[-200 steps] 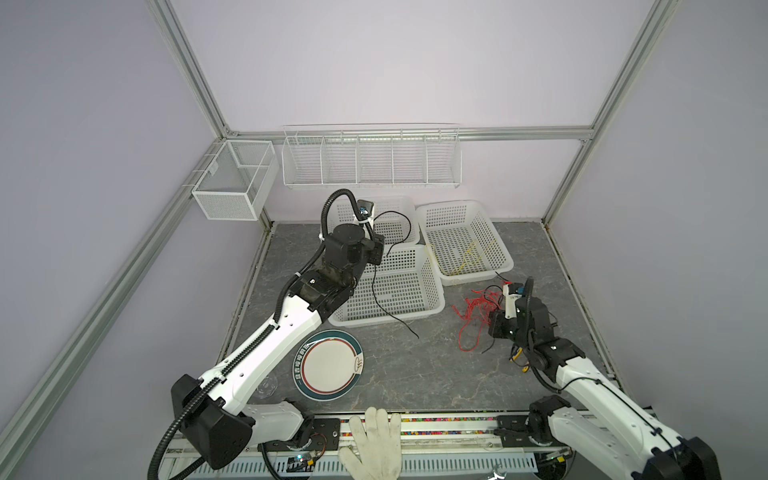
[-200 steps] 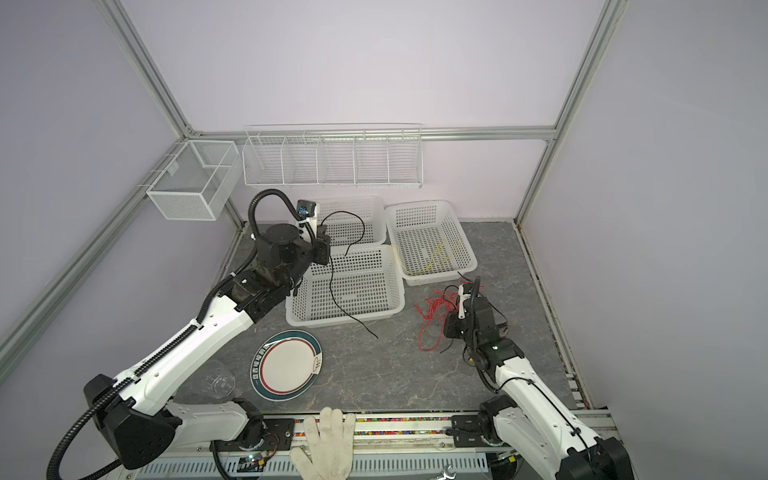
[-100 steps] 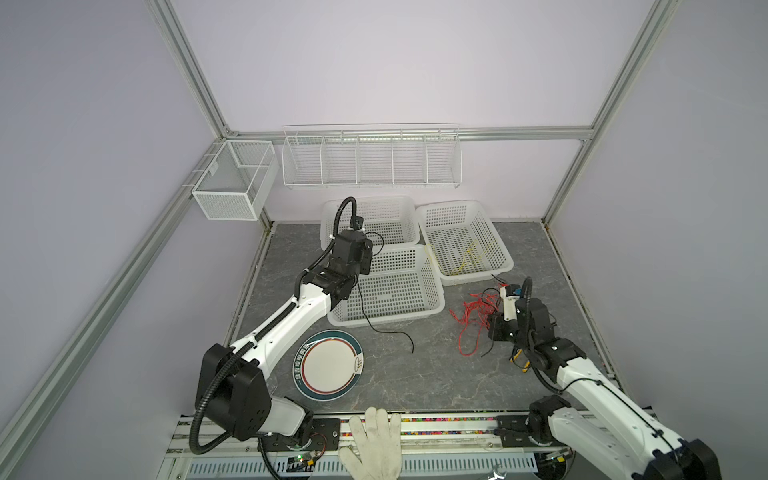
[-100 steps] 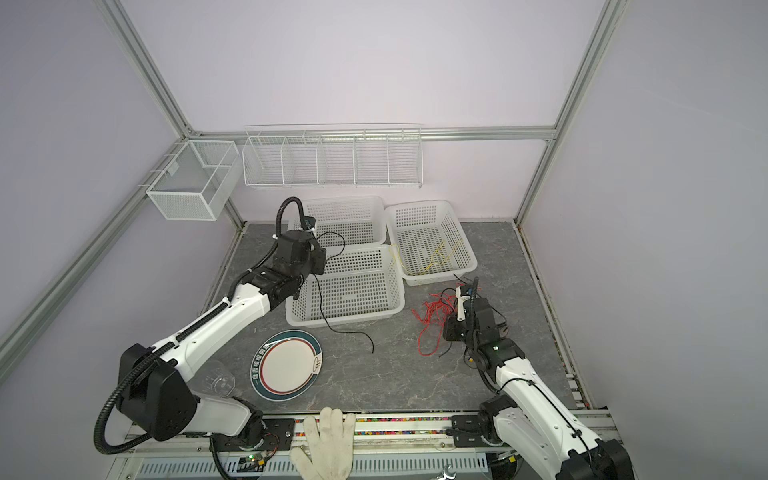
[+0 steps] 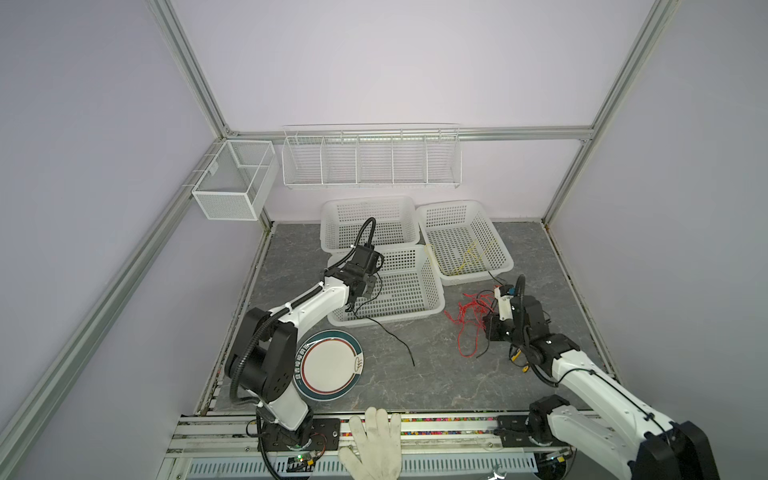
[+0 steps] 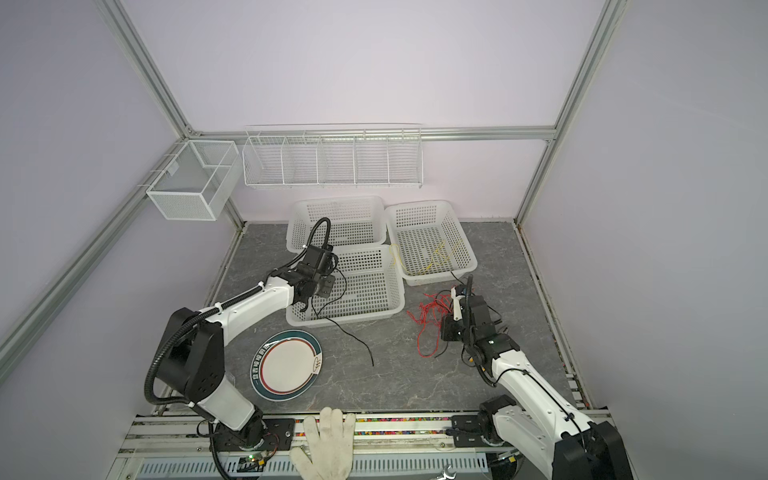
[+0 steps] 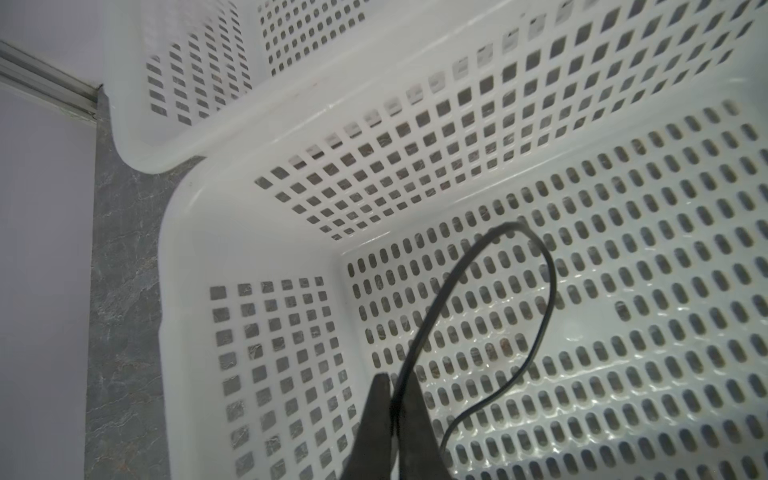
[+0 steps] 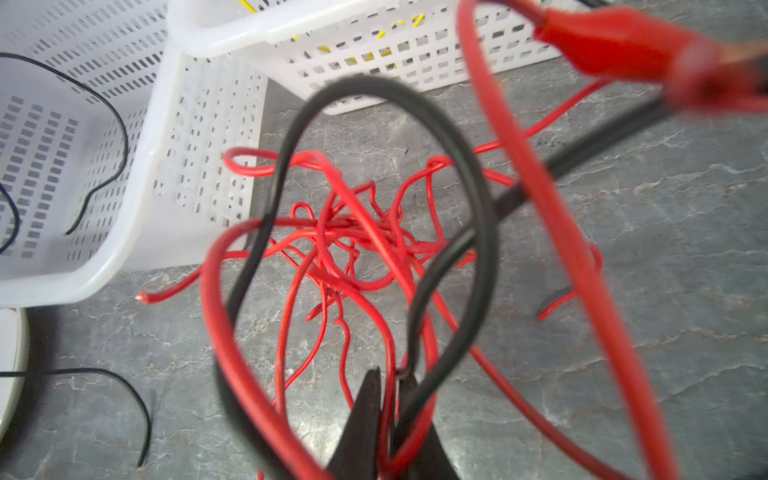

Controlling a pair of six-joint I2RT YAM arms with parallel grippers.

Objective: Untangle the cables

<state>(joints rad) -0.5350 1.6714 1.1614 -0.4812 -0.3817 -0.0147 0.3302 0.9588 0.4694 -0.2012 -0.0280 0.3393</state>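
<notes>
The left arm has dropped from its raised pose and now reaches low into the front basket, bringing the black cable down with it; the right arm has hardly shifted. At that basket's left end the left gripper is clamped on the black cable. Only the left wrist view shows this pinch, which is too small to read in both top views. From the jaws the cable loops over the basket floor, crosses the near rim and trails onto the bare table, ending right of the plate, which lies near the basket's near left corner. Just right of the basket lies the tangle of red and black strands. The right gripper is at the tangle's right side, jaws nearly together on a red strand and a black one. The right wrist view alone shows a red clip close to the lens. The yellow cable lies in the basket behind and right of the front one.
</notes>
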